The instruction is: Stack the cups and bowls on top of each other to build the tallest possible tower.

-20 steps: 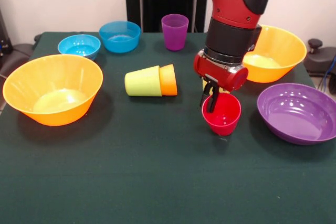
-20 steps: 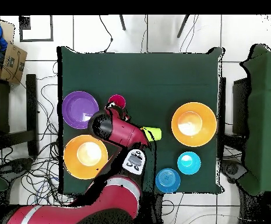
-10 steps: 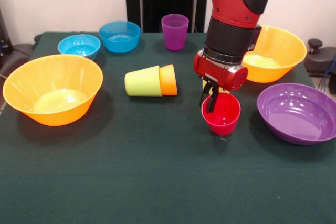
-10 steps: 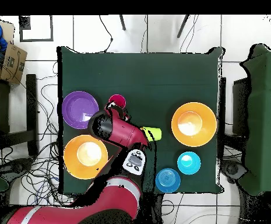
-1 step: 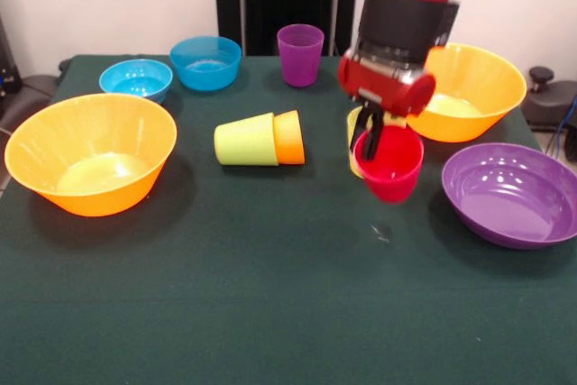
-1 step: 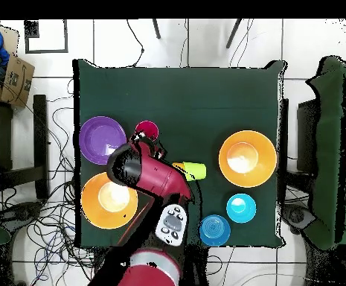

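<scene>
Holding the red cup (image 5: 389, 165) aloft, gripper (image 5: 370, 129) clamped on its rim.

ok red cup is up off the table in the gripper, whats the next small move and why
Probably finish the lift, then carry the small red plastic cup sideways toward a base, perhaps the wide shallow purple bowl beside it. The gripper is shut on the cup's rim, one finger inside, and the cup hangs clear of the green table, but the lift is still going on. Nothing is stacked upright yet.
</scene>
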Tool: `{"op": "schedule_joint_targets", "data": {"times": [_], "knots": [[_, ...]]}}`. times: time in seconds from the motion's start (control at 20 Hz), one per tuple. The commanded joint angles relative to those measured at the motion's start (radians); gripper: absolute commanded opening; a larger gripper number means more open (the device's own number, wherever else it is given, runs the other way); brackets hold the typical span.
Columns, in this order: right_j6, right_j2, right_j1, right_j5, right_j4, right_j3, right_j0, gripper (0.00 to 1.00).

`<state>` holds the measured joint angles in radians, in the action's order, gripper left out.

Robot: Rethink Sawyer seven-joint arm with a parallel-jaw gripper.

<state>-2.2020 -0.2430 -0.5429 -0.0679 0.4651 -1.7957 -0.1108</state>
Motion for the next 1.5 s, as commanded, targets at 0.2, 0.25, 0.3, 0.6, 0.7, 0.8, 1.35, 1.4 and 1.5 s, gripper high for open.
{"op": "schedule_joint_targets", "data": {"times": [0.2,0.25,0.3,0.6,0.7,0.8,1.35,1.4,1.5], "knots": [[-0.167,0.041,-0.168,-0.17,0.001,-0.165,-0.021,0.0],[-0.168,0.038,-0.172,-0.174,0.002,-0.167,-0.022,0.0],[-0.17,0.032,-0.175,-0.176,0.003,-0.17,-0.028,0.0],[-0.174,0.016,-0.214,-0.21,0.003,-0.195,-0.046,0.0],[-0.172,0.014,-0.227,-0.215,0.002,-0.206,-0.048,0.0],[-0.167,0.012,-0.226,-0.213,-0.001,-0.207,-0.046,0.0],[-0.142,0.014,-0.163,-0.135,-0.012,-0.167,-0.017,0.0],[-0.127,0.049,-0.165,-0.109,-0.017,-0.174,0.027,0.0],[-0.074,0.088,-0.158,-0.091,-0.044,-0.163,0.11,0.0]]}}
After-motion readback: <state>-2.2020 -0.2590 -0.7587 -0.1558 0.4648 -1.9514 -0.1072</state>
